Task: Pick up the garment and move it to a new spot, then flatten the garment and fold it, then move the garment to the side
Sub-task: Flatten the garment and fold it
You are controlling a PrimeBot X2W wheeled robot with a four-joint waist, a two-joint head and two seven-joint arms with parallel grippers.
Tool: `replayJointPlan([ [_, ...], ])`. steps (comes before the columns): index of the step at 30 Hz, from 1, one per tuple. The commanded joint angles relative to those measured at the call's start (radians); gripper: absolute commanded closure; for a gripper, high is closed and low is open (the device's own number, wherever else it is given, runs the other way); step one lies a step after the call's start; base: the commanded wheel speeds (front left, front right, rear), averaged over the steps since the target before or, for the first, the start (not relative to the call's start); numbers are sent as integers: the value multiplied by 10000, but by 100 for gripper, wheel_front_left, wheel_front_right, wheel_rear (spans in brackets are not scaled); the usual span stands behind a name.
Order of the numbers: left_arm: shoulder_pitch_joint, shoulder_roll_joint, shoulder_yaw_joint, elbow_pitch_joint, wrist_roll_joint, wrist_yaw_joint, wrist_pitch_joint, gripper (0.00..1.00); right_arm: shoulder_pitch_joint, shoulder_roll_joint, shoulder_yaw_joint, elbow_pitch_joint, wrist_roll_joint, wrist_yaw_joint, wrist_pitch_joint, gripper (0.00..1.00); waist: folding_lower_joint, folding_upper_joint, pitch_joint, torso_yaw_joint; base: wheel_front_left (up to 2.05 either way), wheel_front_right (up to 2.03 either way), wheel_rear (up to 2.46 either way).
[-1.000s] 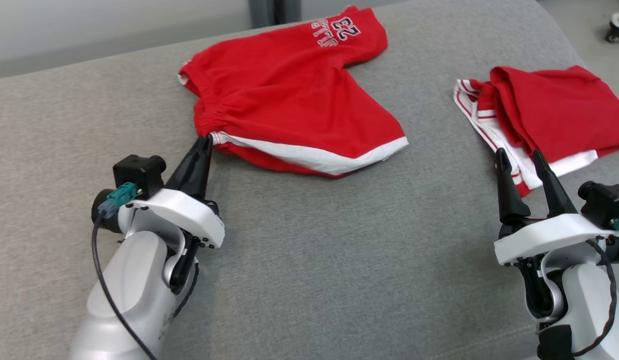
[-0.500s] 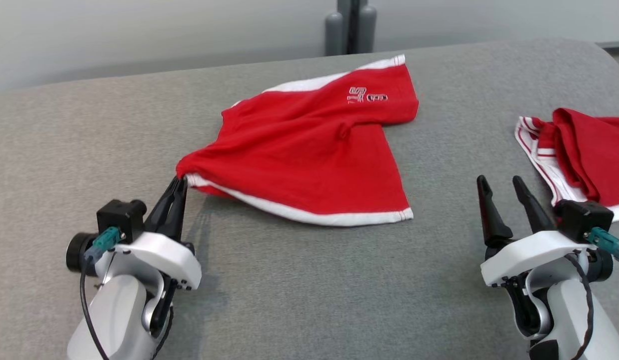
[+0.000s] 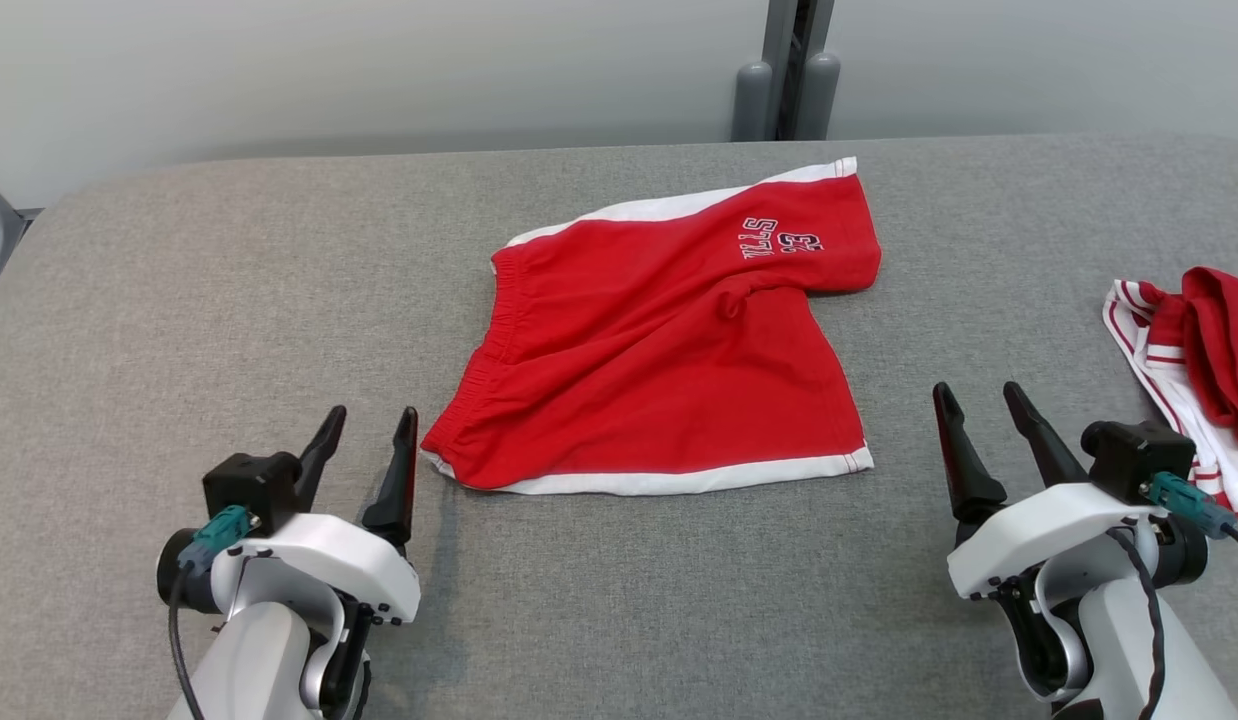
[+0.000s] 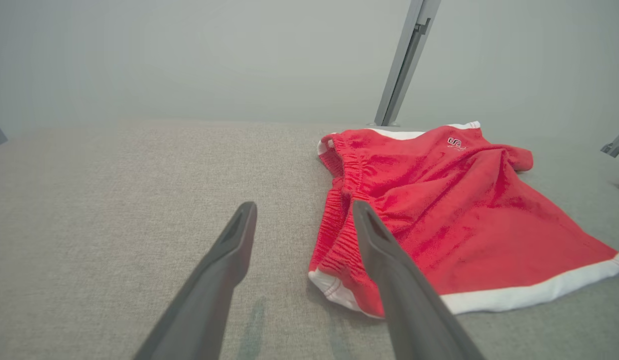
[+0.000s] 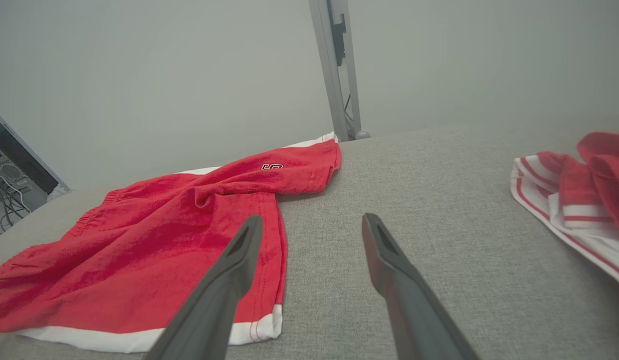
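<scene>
Red shorts (image 3: 669,350) lie spread on a grey table (image 3: 619,600), their waistband corner just beside the left gripper (image 3: 373,412), which gapes empty. The right gripper (image 3: 976,390) also gapes empty, between the shorts and another red garment (image 3: 1204,340).

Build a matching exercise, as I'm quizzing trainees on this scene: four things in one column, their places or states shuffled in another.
1 red shorts
2 striped garment
3 left gripper
4 right gripper

A open, between the two garments
B spread out in the middle
C bunched at the far right of the table
D open, beside the shorts' waistband

Pairs: 1-B, 2-C, 3-D, 4-A
</scene>
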Motion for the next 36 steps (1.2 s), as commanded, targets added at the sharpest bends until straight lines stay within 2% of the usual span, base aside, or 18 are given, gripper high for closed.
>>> replayJointPlan([
  [1,131,24,141,-126,-72,99,-118,0,121,-26,8,-8,27,0,15,0,0,0,-9,42,0,0,0],
  [12,984,-241,685,-866,-281,246,-407,0,523,44,-17,624,793,0,129,0,0,0,-158,230,0,0,0],
  [15,1175,-352,679,-935,-219,219,-408,0,495,51,135,1026,652,0,89,0,0,0,-168,392,0,0,0],
  [31,1237,-617,562,-888,39,47,-410,0,-621,48,460,3126,1326,0,209,0,0,0,27,1284,0,0,0],
  [32,1226,-633,563,-877,32,57,-410,0,-692,50,501,3246,1432,0,259,55,0,0,37,1311,0,0,0],
  [33,1217,-650,566,-861,9,44,-410,0,-788,55,548,3335,1375,0,156,85,0,0,50,1327,0,0,0],
  [34,1209,-659,570,-834,-28,21,-408,0,-862,50,578,3450,1233,0,78,100,0,0,62,1336,0,0,0],
  [36,1183,-679,590,-797,-118,-43,-410,0,-986,22,662,3627,1004,0,-90,100,0,0,99,1316,0,0,0],
])
